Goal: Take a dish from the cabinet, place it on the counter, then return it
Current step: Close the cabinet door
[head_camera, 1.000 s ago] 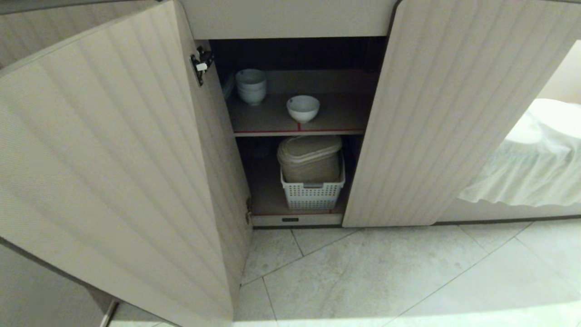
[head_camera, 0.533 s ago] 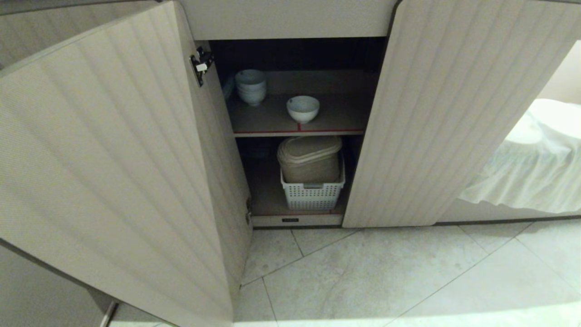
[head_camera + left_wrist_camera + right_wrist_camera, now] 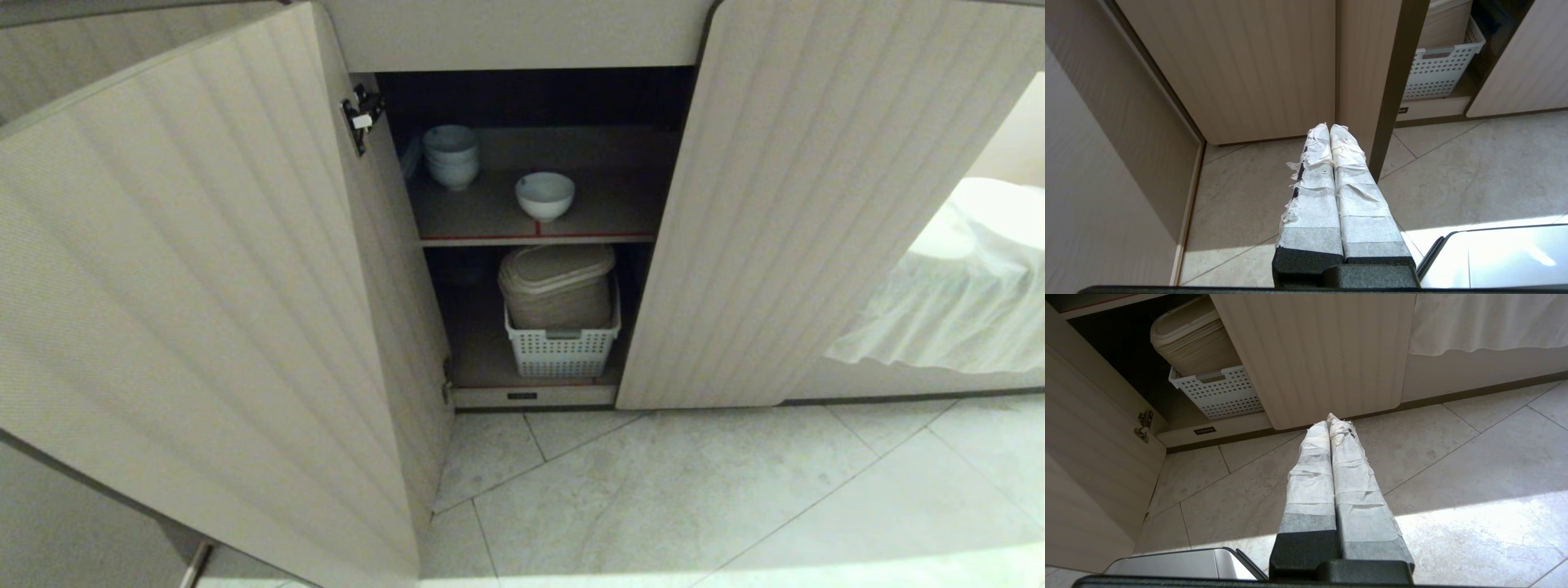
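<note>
You're looking straight into the cabinet (image 3: 522,220), the left ribbed door swung wide, and nothing in it has shifted over the last second: same framing, same contents, no arm in the head view. That stillness tells me you're either at the very start or right at the end; the pictures alone can't settle which. Either way the dish is in the cabinet, not on the surface, and the surface itself isn't in view.

Everything placed off the cabinet: the left door (image 3: 204,310) stands open toward you, the right door (image 3: 808,204) is closed. On the cabinet's lower shelf sits a white perforated basket (image 3: 562,347) carrying a beige lidded container (image 3: 557,284). On the upper, red-edged shelf (image 3: 539,238) the stack of white bowls (image 3: 451,155) sits toward the back near the left door's hinge, and the dish (image 3: 544,195) stands alone, upright, close to the front edge near the middle, apart from the stack.

Outside the cabinet, white cloth (image 3: 947,302) drapes beyond the right door, and pale tiled floor (image 3: 653,490) runs in front.

Your left claw (image 3: 1329,130) is pinched fully together, empty, hanging low over the floor in front of the left door. Your right claw (image 3: 1329,419) is likewise pressed closed with nothing between its taped tips, low before the right door's bottom edge.

Writing: there's a small dark label (image 3: 522,395) on the cabinet's base strip, too small to read.
</note>
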